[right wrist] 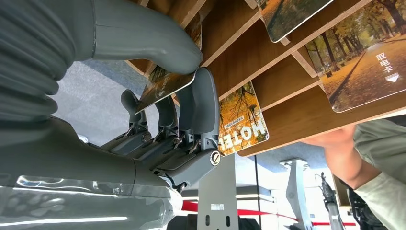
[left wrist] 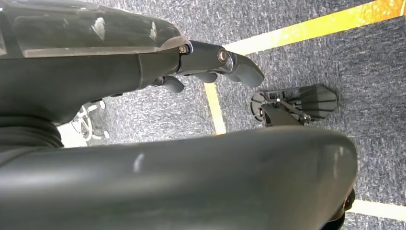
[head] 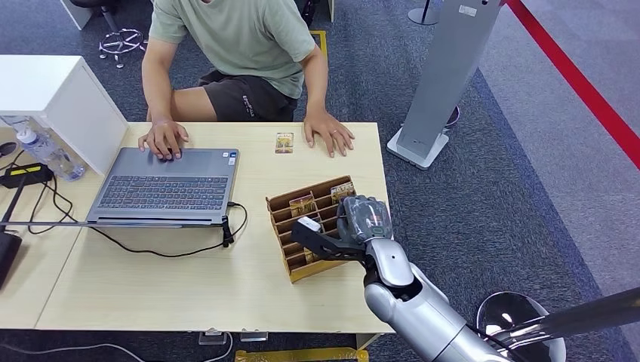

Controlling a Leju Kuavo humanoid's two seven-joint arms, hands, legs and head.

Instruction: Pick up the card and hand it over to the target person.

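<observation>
A card (right wrist: 163,86) is pinched between thumb and fingers of the right hand (head: 361,220) at the wooden rack (head: 283,205), centre-right of the head view. The left hand (left wrist: 210,64) is seen over carpet, fingers curled, nothing held. A person (head: 241,45) is seated beyond the counter (head: 151,286).

A light wooden table (head: 189,279) stands on dark grey-blue carpet (head: 490,204). A red stripe (head: 581,83) crosses the paler floor at far right. A grey pedestal stand (head: 445,75) rises on its white base just right of the table. A white cabinet (head: 53,98) sits at far left, with a chair base (head: 119,41) beyond it.
</observation>
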